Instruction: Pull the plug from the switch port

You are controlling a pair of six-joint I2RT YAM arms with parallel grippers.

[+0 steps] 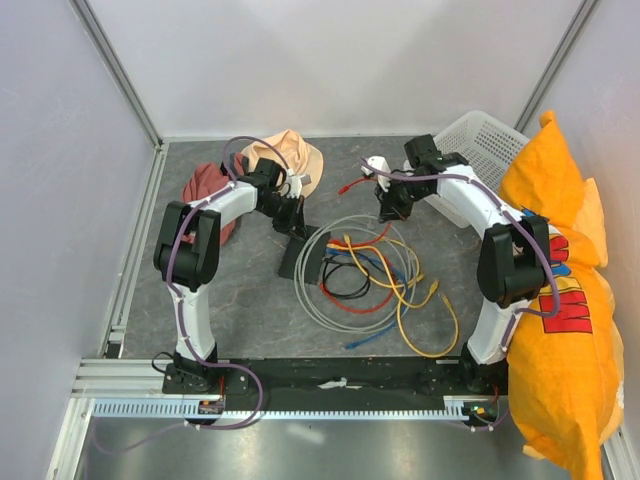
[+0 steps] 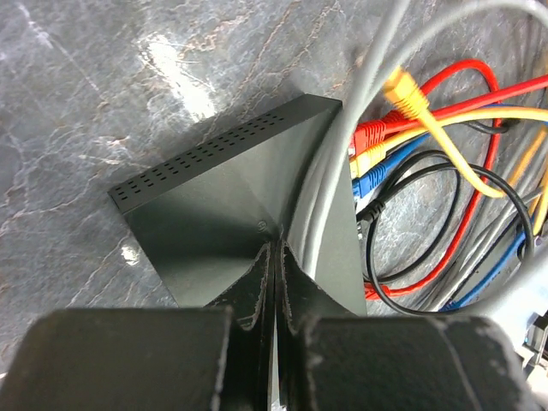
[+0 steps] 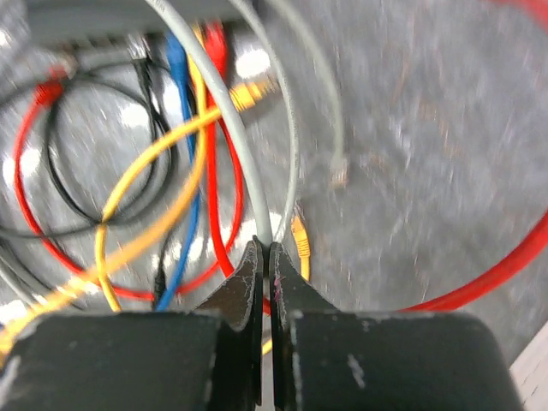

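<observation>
Black switch (image 1: 302, 258) was recorded flat at the middle of the worktop (image 1: 250, 318), coloured plugs (image 2: 368, 156) seated along one edge, left pincer (image 2: 272, 257) pressed closed and empty above it, right pincer (image 3: 264, 257) likewise closed above loose cables (image 3: 145, 163).

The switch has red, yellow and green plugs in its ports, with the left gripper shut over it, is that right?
Not green: the left wrist view shows a blue plug. The switch holds the red plug, yellow plug and blue plug, with the left gripper shut over it.
</observation>
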